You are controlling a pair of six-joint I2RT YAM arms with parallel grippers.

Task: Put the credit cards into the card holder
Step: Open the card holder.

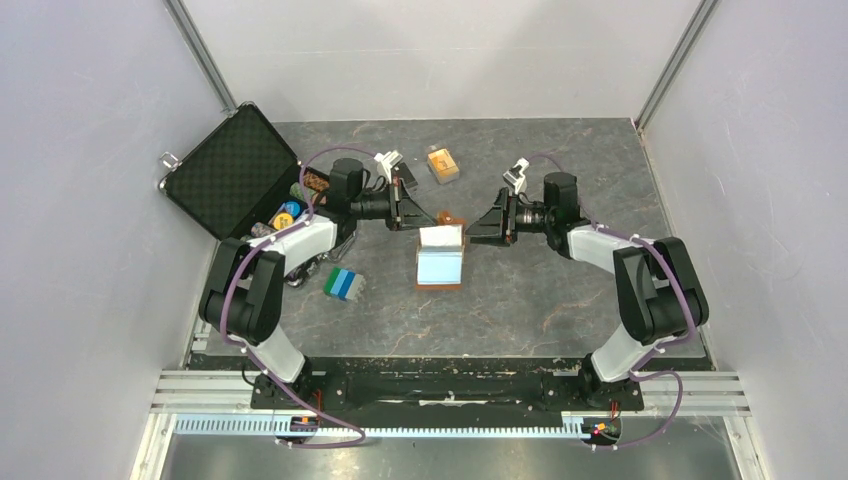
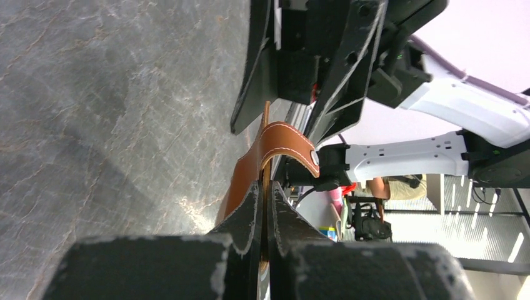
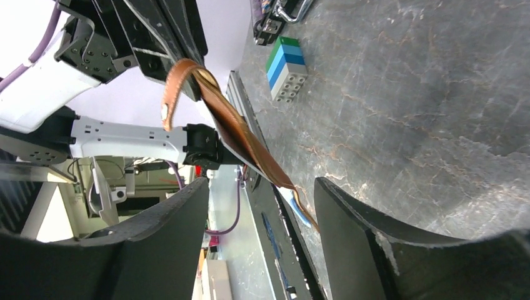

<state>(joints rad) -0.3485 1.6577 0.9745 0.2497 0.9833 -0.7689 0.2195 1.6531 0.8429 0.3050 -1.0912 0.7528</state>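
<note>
The wallet is held open above the table's centre, pale blue inside up, far flap raised. The left gripper is clamped on that flap's edge. The right gripper has its jaws spread, just beside the wallet's right side. An orange box lies beyond. A striped block sits to the left.

We cannot count the credit cards; the left end effector hides the card holder's pinched edge.
</note>
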